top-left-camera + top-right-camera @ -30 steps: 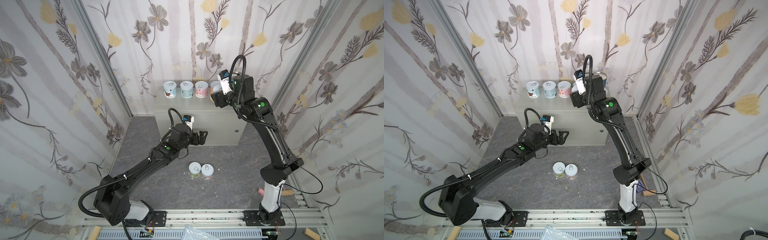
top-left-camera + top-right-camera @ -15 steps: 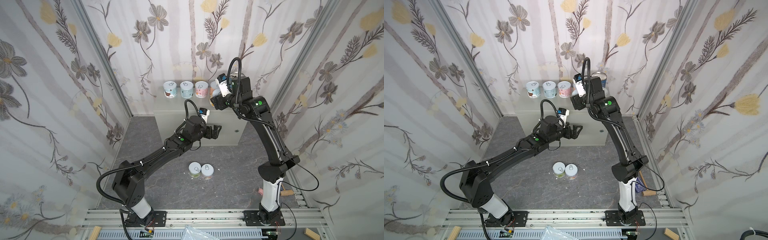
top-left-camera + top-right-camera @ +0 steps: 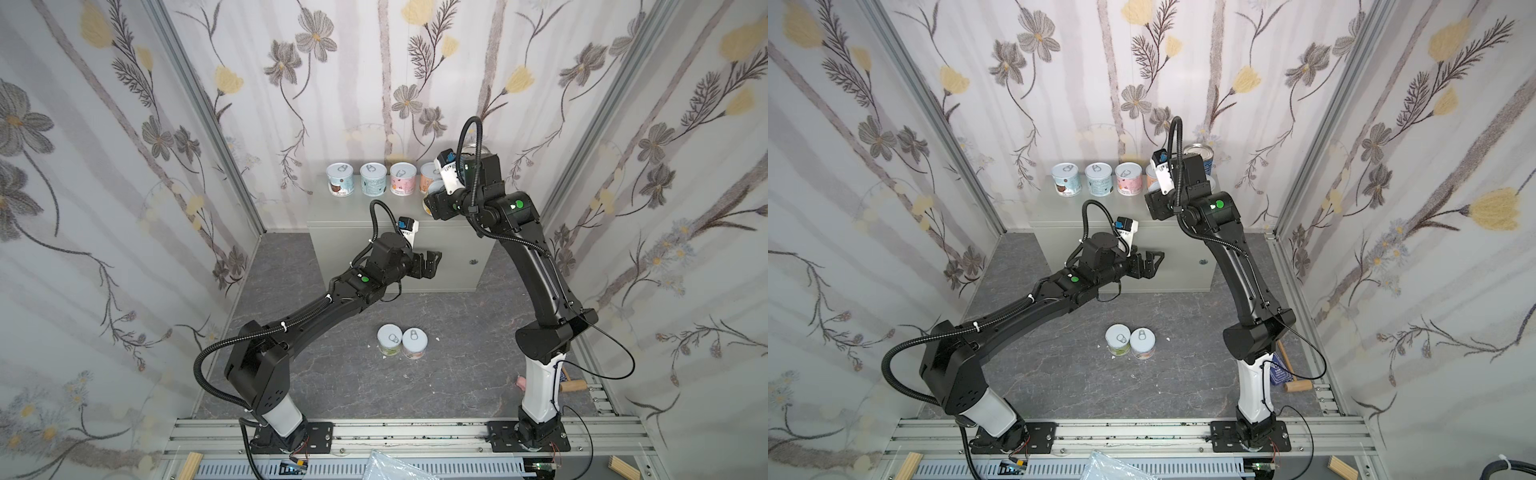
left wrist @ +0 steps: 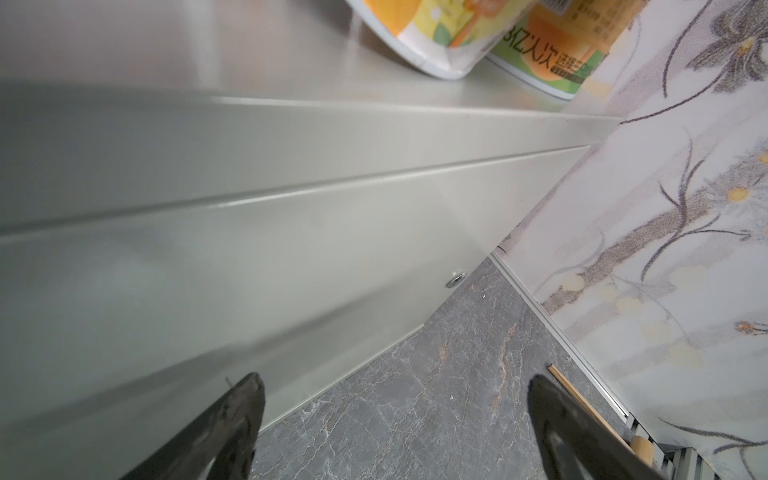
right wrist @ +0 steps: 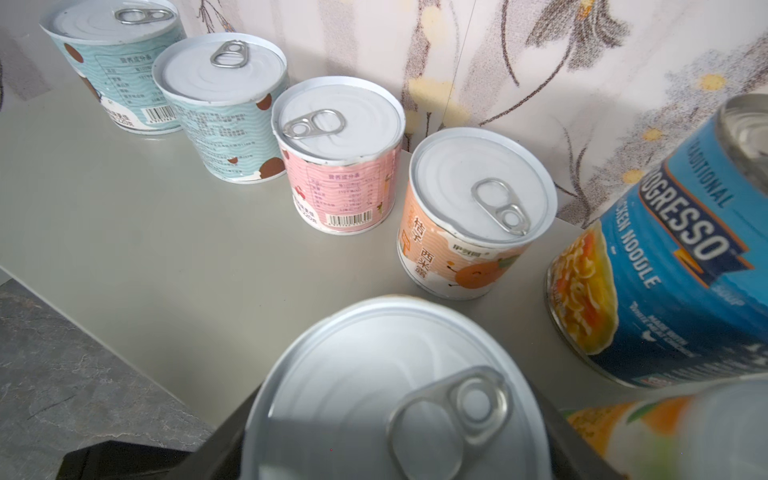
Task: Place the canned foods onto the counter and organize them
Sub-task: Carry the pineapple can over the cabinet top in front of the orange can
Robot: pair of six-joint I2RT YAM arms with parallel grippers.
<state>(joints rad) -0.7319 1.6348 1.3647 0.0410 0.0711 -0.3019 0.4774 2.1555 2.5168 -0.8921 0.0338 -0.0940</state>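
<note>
The counter stands against the back wall. Along its rear edge are two teal cans, a pink can and an orange can. At the right end stand a taller blue can and an orange-yellow can. My right gripper is shut on a short white-lidded can, tilted just above the counter's front right. Two more short cans stand together on the floor. My left gripper hangs open and empty before the counter's door.
A small round lock sits on the counter door near my left gripper. Papered walls close in on three sides. Wooden pieces lie at the floor's right edge. A clear plastic bag lies by the front rail.
My left arm swung right along the counter's front and then stopped. My right gripper, with its can, shifted slightly right and toward the counter's front edge.
</note>
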